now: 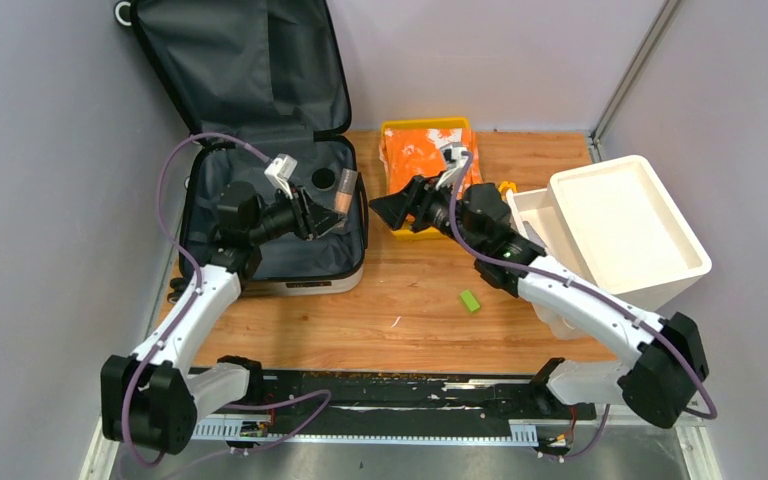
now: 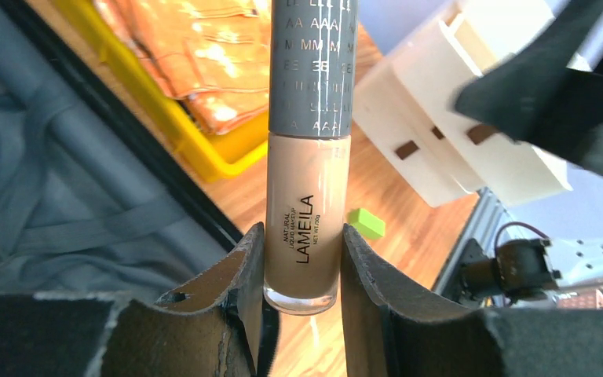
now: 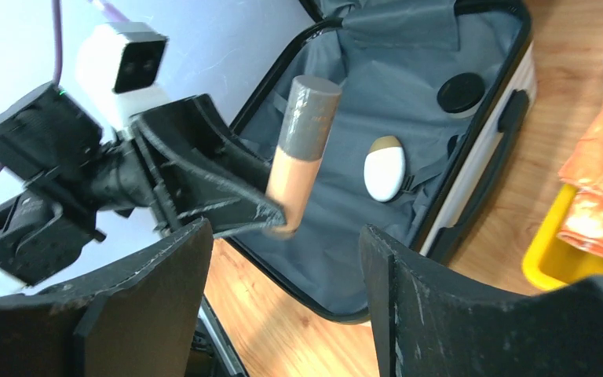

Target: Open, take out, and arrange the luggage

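The luggage [image 1: 270, 255] lies open at the back left, its lid leaning on the wall, dark grey lining showing [image 3: 408, 102]. My left gripper [image 1: 332, 208] is shut on a beige foundation bottle [image 2: 305, 228] with a grey cap, held above the case's right edge; the bottle also shows in the top view [image 1: 344, 192] and the right wrist view [image 3: 298, 149]. My right gripper [image 1: 385, 212] is open and empty, facing the bottle from the right. A white oval compact [image 3: 382, 168] and a black round item [image 3: 461, 93] lie in the case.
A yellow tray [image 1: 396, 135] with orange packets [image 1: 420, 155] stands at the back middle. White foam boxes [image 1: 628, 225] stand at the right. A small green block [image 1: 471, 300] lies on the wooden table [image 1: 410, 310]. A metal rail [image 1: 390, 400] runs along the near edge.
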{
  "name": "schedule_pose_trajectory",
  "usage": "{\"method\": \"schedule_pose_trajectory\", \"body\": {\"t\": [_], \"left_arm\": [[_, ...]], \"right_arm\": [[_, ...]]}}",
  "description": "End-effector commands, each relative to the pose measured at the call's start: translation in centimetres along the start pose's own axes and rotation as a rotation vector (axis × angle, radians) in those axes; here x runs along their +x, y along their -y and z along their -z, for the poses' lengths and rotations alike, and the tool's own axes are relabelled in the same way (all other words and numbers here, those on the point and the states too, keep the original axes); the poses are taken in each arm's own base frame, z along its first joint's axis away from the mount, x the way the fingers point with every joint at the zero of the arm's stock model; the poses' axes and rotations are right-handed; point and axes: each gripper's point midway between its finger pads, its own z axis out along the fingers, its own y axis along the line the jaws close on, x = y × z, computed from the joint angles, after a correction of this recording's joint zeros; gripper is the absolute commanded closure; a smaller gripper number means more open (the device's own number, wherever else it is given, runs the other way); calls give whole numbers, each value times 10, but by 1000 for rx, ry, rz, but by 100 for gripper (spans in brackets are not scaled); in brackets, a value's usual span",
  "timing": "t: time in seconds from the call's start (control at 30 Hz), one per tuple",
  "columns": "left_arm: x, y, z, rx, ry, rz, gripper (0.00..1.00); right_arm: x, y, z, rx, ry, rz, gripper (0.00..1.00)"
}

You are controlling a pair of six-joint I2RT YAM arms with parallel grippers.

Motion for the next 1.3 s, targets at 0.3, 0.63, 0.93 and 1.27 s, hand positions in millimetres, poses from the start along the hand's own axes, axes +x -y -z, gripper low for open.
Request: {"method": "schedule_pose_trajectory", "body": {"t": [0.3, 0.63, 0.93, 1.27], "left_arm": [[-2, 62, 22, 149, 69, -60, 87], [7, 67, 26, 170, 64, -35, 87], [18, 68, 27, 192, 20, -39, 64], [21, 64, 28, 156, -5, -68, 0]], "right_arm": [[-4, -31, -49, -87, 55, -186, 32], [12, -47, -67, -176, -2, -211, 46], [18, -52, -66, -226, -12, -180, 83], [-9, -38, -43, -187, 70, -82, 93]]}}
